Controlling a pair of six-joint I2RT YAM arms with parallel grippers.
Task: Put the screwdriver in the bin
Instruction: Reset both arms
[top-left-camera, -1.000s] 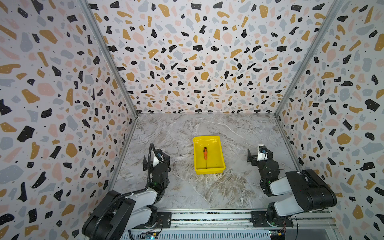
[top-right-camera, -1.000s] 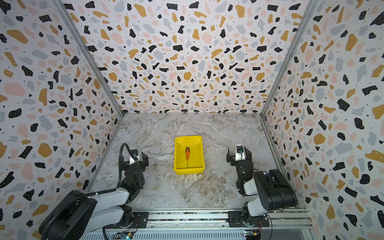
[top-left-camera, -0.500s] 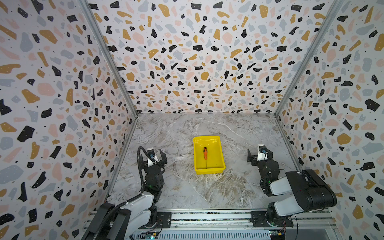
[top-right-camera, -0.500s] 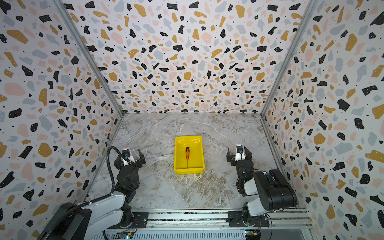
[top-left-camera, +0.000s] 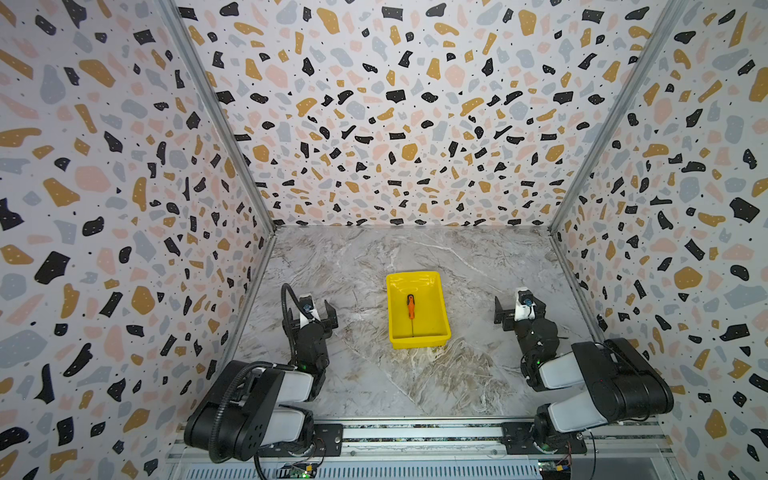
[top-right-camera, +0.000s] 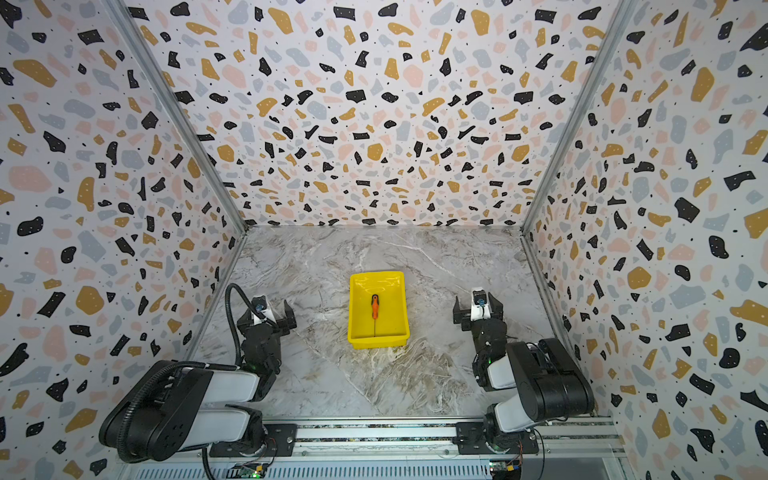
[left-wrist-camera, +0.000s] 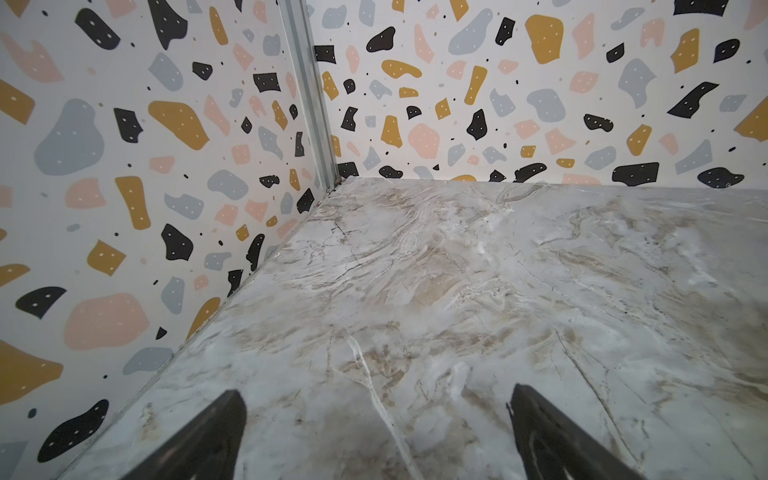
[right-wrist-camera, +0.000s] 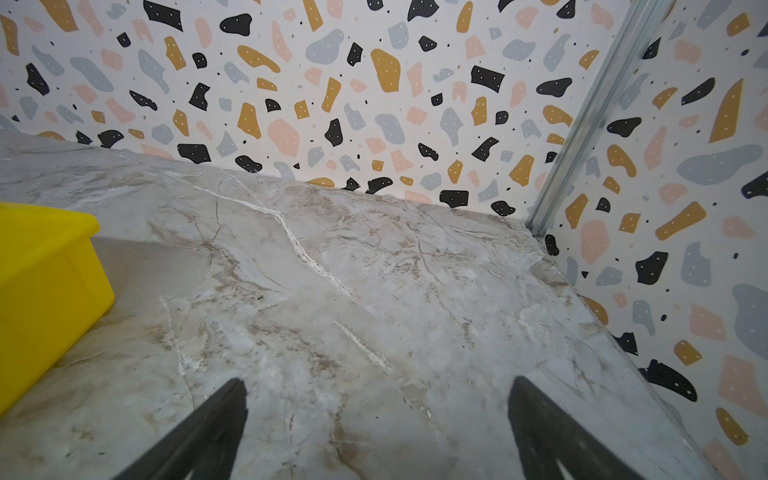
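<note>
The screwdriver (top-left-camera: 410, 307) (top-right-camera: 375, 307), orange-handled with a black cap and a thin shaft, lies lengthwise on the floor of the yellow bin (top-left-camera: 417, 275) (top-right-camera: 377, 274) at mid-table. My left gripper (top-left-camera: 311, 316) (top-right-camera: 268, 316) (left-wrist-camera: 374, 399) stands open over bare marble to the left of the bin, well apart from it. To the bin's right, my right gripper (top-left-camera: 519, 309) (top-right-camera: 477, 309) (right-wrist-camera: 376, 390) is also open and holds nothing. A corner of the bin (right-wrist-camera: 45, 270) shows in the right wrist view.
Terrazzo-patterned walls (top-left-camera: 124, 249) close in the marble table (top-left-camera: 374, 374) on the left, the back and the right. A metal rail (top-left-camera: 415, 432) carrying both arm bases runs along the front edge. Both arms sit folded low near it.
My left arm shifted slightly toward the left wall and refolded, its gripper staying open. The right arm, the bin and the screwdriver have not moved.
</note>
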